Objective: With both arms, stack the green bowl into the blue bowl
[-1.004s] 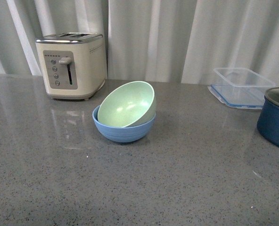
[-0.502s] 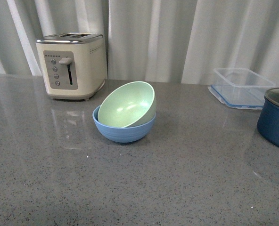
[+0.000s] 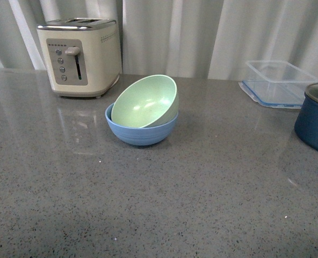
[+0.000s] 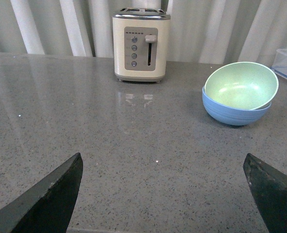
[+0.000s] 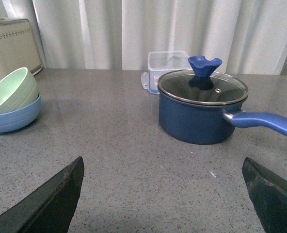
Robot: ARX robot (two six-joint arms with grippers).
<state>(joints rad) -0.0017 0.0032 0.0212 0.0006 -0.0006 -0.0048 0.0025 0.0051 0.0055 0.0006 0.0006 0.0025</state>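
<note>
Front view: green bowl sits tilted inside blue bowl; no arms visible. Left wrist view: left gripper fingers spread wide, tips cut off. Right wrist view: right gripper likewise apart, holding nothing; bowls partly cropped at the frame edge.

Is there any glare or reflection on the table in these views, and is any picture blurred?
Front view: the toaster is mirrored faintly in the glossy grey table. Left wrist view: the same reflection; sharp. Right wrist view: soft sheen beside the navy pot; no blur.
</note>
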